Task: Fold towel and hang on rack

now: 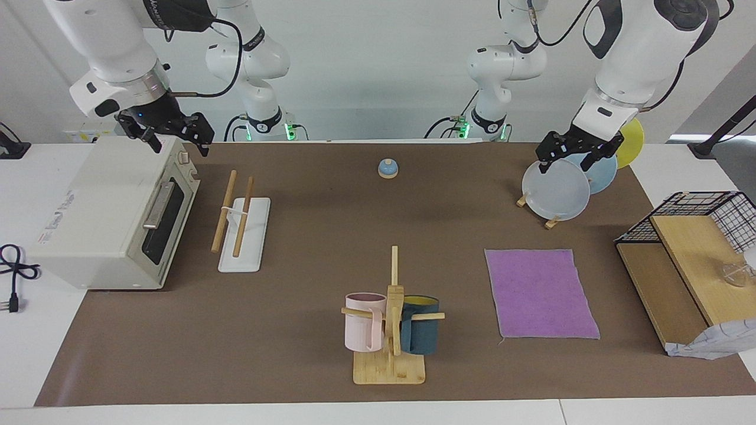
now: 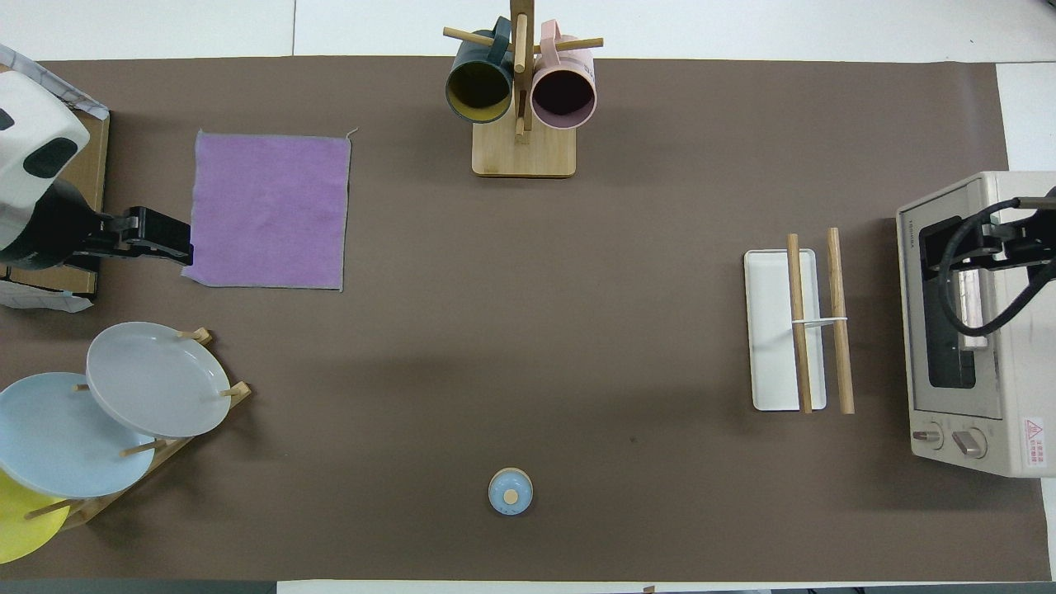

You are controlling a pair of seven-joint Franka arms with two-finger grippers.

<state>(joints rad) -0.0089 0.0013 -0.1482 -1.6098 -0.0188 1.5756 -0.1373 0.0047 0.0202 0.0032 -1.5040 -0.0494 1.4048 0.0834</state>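
Note:
The towel (image 1: 540,293) lies flat and unfolded on the brown mat, purple face up, toward the left arm's end of the table; it also shows in the overhead view (image 2: 268,210). The rack (image 1: 242,221), two wooden rods on a white base, stands beside the toaster oven toward the right arm's end, also in the overhead view (image 2: 796,330). My left gripper (image 1: 566,165) (image 2: 186,250) is open and empty, raised over the mat by the towel's edge and the plate stand. My right gripper (image 1: 180,147) is open and empty, raised over the toaster oven (image 2: 978,252).
A mug tree (image 1: 390,330) with a pink and a dark blue mug stands at the mat's edge farthest from the robots. A toaster oven (image 1: 112,212), a plate stand (image 1: 558,189), a small blue bell (image 1: 388,169) and a wooden shelf with a wire basket (image 1: 691,265) are also here.

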